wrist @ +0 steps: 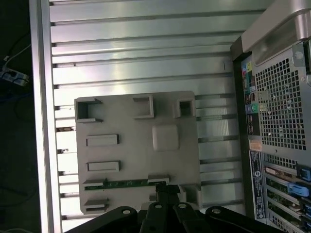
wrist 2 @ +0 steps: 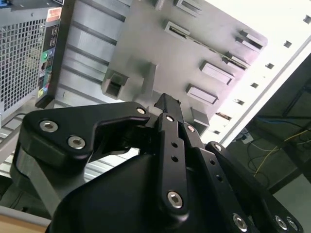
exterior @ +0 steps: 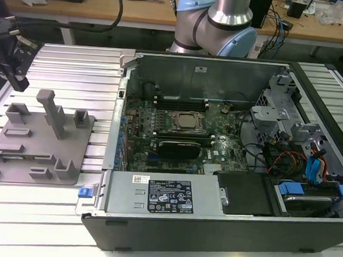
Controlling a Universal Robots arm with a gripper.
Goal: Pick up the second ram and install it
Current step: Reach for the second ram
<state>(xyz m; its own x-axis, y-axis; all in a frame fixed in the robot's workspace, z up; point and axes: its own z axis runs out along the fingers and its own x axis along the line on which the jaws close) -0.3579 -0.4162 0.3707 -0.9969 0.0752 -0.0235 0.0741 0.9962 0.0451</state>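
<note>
— Gripper (wrist: 164,188), foreground: what state?
— Closed, tips together, nothing held; it hangs above the fixture (wrist: 131,153).
— And the ram (wrist: 126,183)?
— Green stick lying in a slot along one fixture edge, apart from the gripper.
— Beyond that?
— Open computer case (exterior: 211,233), beside the fixture.

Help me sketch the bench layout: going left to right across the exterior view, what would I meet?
Grey fixture plate → processor → black cover panel → blue drive latch.
</note>
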